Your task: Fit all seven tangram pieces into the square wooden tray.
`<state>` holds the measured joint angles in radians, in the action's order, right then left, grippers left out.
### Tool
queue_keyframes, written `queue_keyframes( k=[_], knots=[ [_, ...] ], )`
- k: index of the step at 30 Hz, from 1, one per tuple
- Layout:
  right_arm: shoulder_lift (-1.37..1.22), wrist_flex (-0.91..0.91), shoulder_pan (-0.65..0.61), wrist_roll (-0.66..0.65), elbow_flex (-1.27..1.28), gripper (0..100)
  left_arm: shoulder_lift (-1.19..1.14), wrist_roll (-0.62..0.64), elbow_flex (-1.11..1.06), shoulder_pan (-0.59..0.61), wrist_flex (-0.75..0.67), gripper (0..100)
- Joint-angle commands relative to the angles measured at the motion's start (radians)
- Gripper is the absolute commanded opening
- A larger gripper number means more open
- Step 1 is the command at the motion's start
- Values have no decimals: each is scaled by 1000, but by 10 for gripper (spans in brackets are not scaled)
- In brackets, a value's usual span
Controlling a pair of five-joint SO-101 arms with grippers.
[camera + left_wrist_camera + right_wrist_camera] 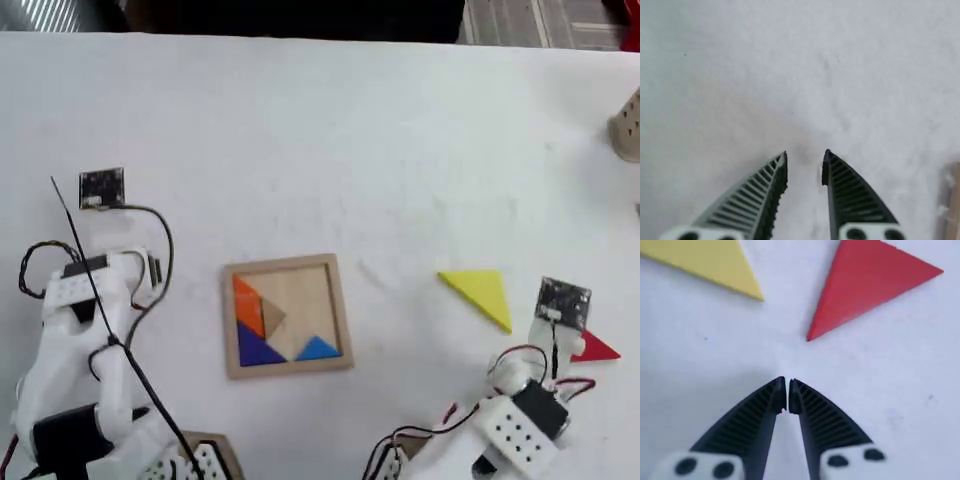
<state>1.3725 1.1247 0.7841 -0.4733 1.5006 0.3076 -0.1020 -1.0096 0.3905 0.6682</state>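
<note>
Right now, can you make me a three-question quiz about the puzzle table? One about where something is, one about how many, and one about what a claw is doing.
1. Where is the yellow triangle?
A) in a gripper
B) on the table, apart from the tray
C) on top of an arm

2. How many pieces lie outside the tray?
A) two
B) five
C) none

3. How is the right gripper?
A) wide open
B) shut
C) clamped on the yellow triangle

Answers:
1 B: it lies flat on bare table, off to the side of the tray.
2 A: just the yellow triangle and the red triangle.
3 B: its tips nearly meet over bare table, short of both triangles.
</note>
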Motion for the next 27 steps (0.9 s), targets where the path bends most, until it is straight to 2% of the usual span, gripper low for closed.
queue_keyframes(
  k=[1, 5, 10, 15, 21, 27],
  knots=[
    [96, 38, 157, 8, -2, 25, 21, -8, 35, -15, 3, 134],
    [186, 99, 366, 0, -2, 25, 21, -8, 35, -15, 3, 134],
    [257, 191, 553, -204, -2, 28, 21, -8, 35, -15, 3, 134],
    [232, 188, 547, -218, -6, 56, 21, -8, 35, -15, 3, 134],
    [226, 214, 464, -66, -133, 55, 21, -8, 35, -15, 3, 134],
    [225, 311, 384, -55, -301, 17, 21, -8, 35, -15, 3, 134]
  ],
)
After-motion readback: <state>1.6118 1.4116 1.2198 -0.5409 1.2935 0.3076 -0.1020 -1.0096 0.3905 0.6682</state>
